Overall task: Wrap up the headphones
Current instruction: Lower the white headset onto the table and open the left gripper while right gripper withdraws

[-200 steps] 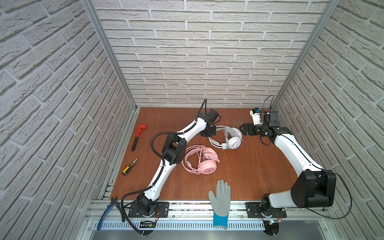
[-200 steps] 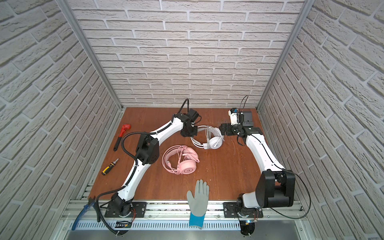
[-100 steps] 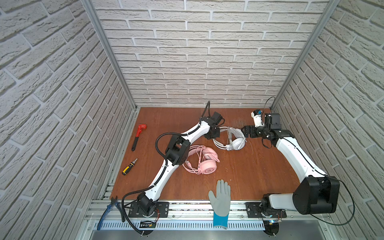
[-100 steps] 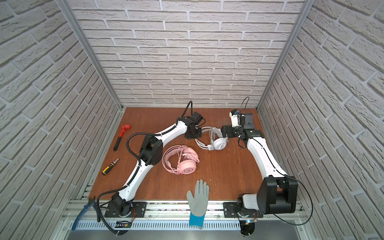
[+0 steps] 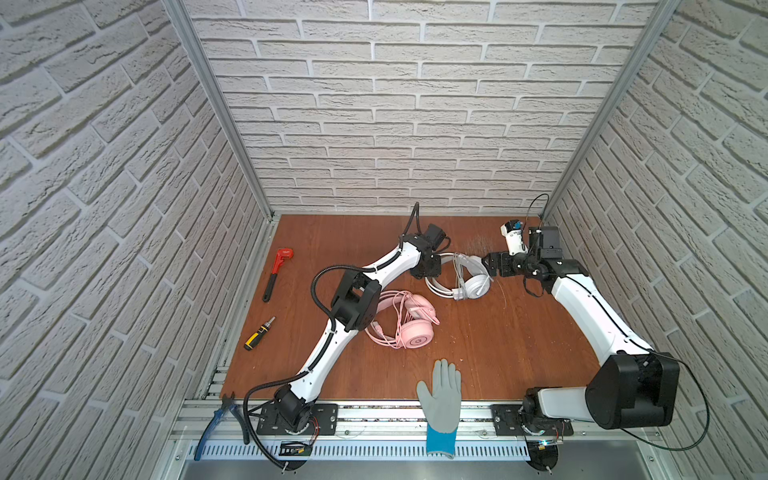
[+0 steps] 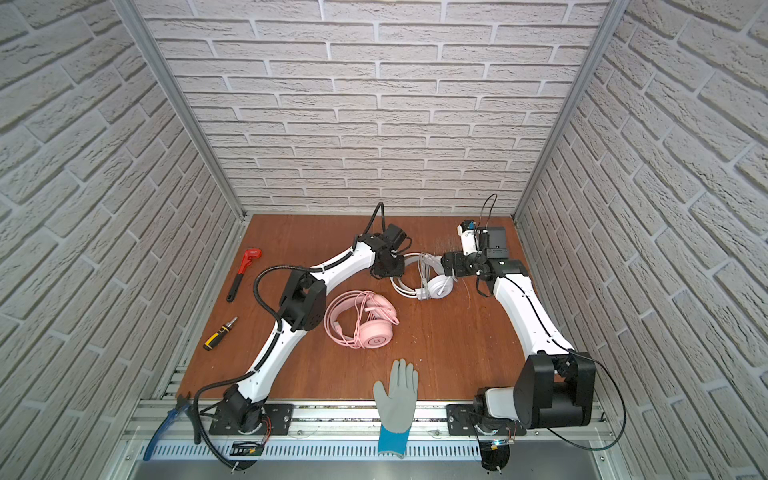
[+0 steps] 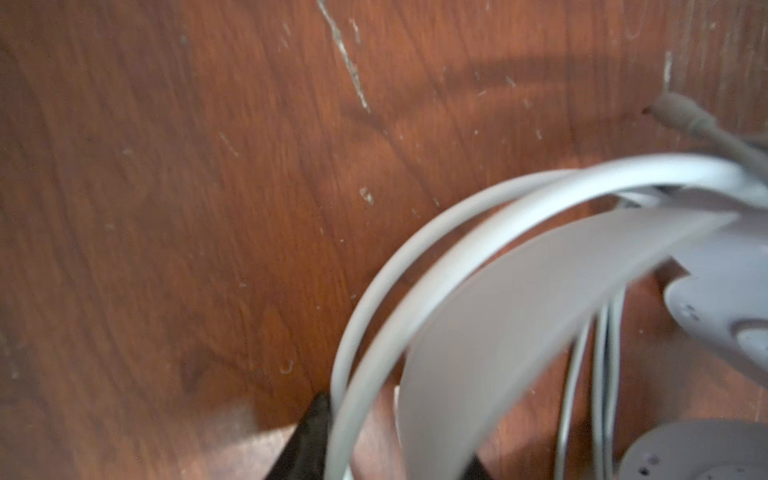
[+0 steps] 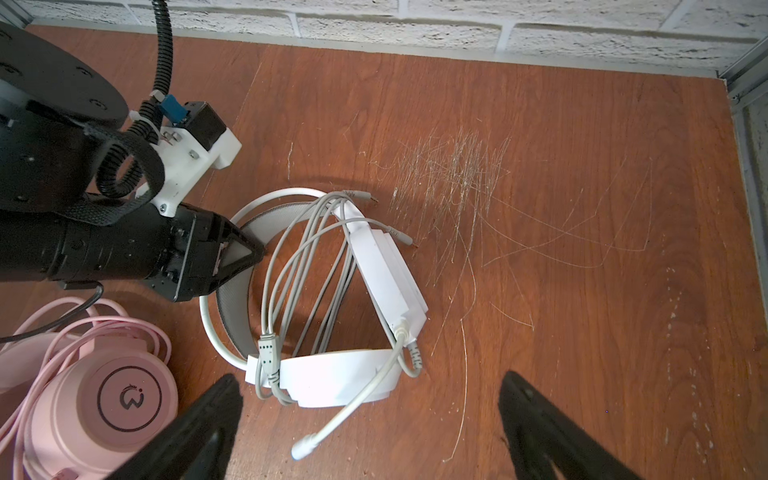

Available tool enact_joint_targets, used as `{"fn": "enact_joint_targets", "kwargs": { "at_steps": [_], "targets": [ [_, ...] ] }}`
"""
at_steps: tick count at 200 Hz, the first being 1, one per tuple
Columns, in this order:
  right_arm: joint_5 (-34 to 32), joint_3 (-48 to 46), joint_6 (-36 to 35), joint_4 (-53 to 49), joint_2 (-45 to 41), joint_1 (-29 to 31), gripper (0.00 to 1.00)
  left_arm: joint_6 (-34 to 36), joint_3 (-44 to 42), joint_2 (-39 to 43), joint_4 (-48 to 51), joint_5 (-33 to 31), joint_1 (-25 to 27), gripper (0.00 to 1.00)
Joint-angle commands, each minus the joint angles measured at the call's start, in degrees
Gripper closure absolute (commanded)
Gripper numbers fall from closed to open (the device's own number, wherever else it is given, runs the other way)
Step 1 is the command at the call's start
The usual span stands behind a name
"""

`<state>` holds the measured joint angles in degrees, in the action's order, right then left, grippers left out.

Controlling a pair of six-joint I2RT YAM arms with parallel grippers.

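Observation:
The white headphones (image 5: pixel 461 279) (image 6: pixel 428 280) lie at the back middle of the table, their grey cable (image 8: pixel 299 270) looped over the headband. My left gripper (image 5: pixel 432 269) (image 6: pixel 394 270) (image 8: pixel 252 251) is at the headband's left side. In the left wrist view its jaws stand apart, with the headband (image 7: pixel 519 270) passing between them. On the other side of the headset, my right gripper (image 5: pixel 490 264) (image 6: pixel 445 262) (image 8: pixel 374 419) is wide open just short of an earcup (image 8: pixel 345 382), holding nothing. The pink headphones (image 5: pixel 409 320) (image 6: pixel 365 322) (image 8: pixel 104 399) lie nearer the front with their cable wound on them.
A red pipe wrench (image 5: pixel 277 270) and a yellow-black screwdriver (image 5: pixel 258 332) lie along the left edge. A grey glove with a blue cuff (image 5: pixel 441 399) hangs over the front rail, and blue pliers (image 5: pixel 216 424) rest at the front left. Brick walls close three sides.
My left gripper has shifted a little to the right together with the white headphones and its jaws have parted. The right gripper has stayed open beside the headset.

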<state>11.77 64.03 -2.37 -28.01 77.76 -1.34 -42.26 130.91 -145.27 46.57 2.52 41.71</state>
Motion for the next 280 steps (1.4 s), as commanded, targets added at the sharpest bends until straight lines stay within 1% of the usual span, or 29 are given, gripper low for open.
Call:
{"fn": "enact_joint_targets", "kwargs": {
  "at_steps": [1,11,42,57,70,88,104,130,153,177,198,220,237,280],
  "targets": [
    [1.5,0.9,-1.1,-0.1,-1.9,1.0,0.03,0.0,-1.5,4.4,2.2,-2.3,0.2,0.45],
    [1.9,0.8,-1.5,0.1,-2.3,1.4,0.03,0.5,-1.9,5.8,3.0,-3.3,0.2,0.35],
    [2.2,1.1,-2.0,0.1,-3.0,2.8,0.03,2.4,-2.1,10.0,3.2,-6.3,0.1,0.19],
    [2.5,1.7,-2.6,-0.6,-3.0,3.6,0.03,2.9,-2.0,12.0,3.4,-6.5,-0.3,0.14],
    [2.7,2.3,-3.2,-1.3,-3.1,4.4,0.03,3.5,-2.3,13.9,4.1,-6.7,-0.8,0.13],
    [3.1,2.8,-4.2,-2.1,-3.3,5.8,0.03,4.6,-5.3,17.6,4.7,-7.2,-1.6,0.11],
    [3.0,3.0,-5.1,-2.8,-3.7,7.2,0.03,5.1,-10.4,22.3,4.3,-6.7,-2.6,0.10],
    [2.3,3.6,-5.9,-4.6,-3.9,9.0,0.03,3.4,-22.1,31.7,2.9,-4.5,-5.4,0.10],
    [1.9,3.8,-6.4,-5.5,-4.6,9.9,0.03,2.5,-32.0,40.1,3.9,-4.9,-7.4,0.10],
    [2.1,4.1,-6.5,-5.9,-5.0,10.7,0.03,2.7,-39.6,45.9,6.7,-5.5,-8.3,0.12],
    [2.5,4.1,-6.7,-5.9,-5.2,12.1,0.03,2.5,-47.5,49.7,5.5,-3.5,-9.1,0.15],
    [2.6,3.7,-7.0,-6.0,-5.4,13.8,0.03,2.0,-56.4,51.9,1.3,0.0,-10.7,0.25],
    [2.2,3.4,-7.0,-6.2,-5.5,15.0,0.03,2.5,-60.6,51.6,-0.5,1.3,-11.5,0.30],
    [2.6,3.1,-7.3,-6.9,-5.8,17.5,0.03,4.8,-65.3,48.7,-2.3,1.3,-12.0,0.31]
  ]
}}
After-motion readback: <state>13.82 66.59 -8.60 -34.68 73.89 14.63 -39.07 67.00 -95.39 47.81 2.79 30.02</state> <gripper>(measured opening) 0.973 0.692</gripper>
